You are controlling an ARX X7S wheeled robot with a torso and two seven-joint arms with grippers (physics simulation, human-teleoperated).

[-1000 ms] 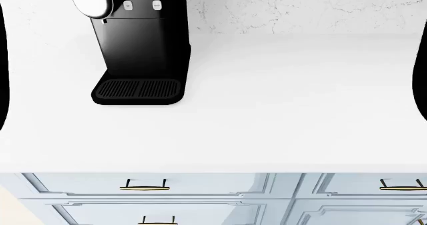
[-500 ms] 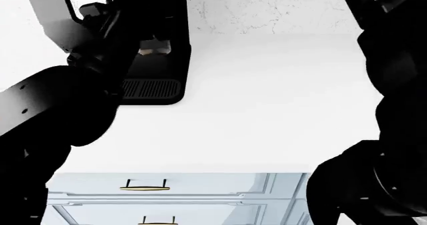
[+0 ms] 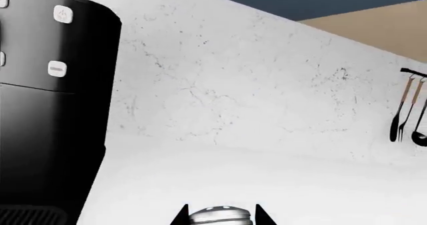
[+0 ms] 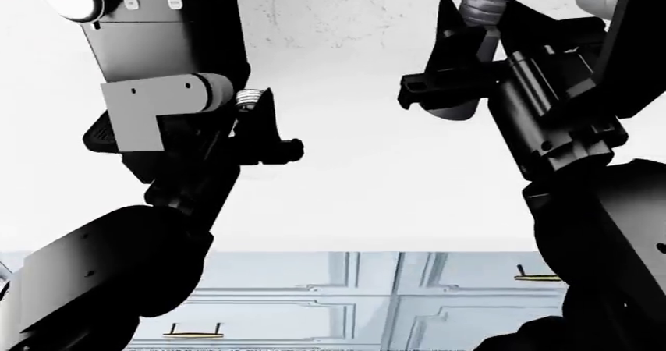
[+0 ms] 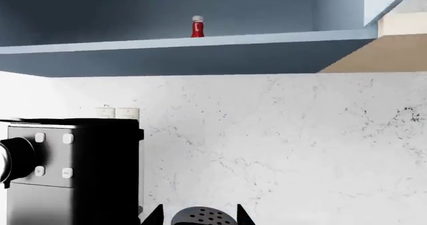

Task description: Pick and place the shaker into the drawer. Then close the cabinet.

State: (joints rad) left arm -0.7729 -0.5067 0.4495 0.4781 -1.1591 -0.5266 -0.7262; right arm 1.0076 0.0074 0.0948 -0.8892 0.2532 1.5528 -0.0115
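I see a shaker held in each gripper. My left gripper is raised in front of the black coffee machine, and my right gripper is raised at the upper right. In each wrist view the two pointed fingertips stand apart, the left gripper and right gripper each with a domed grey piece low between the tips that is the top of the shaker. The drawer fronts with gold handles under the counter are all shut. The upper cabinet stands open.
A red bottle stands on the cabinet shelf. Two small pale cylinders show behind the coffee machine's top. Utensils hang on the marble wall. The white counter runs between my arms.
Both arms have come up from out of sight into the head view and now stand raised over the counter. The head view has shifted, showing more of the drawer fronts.
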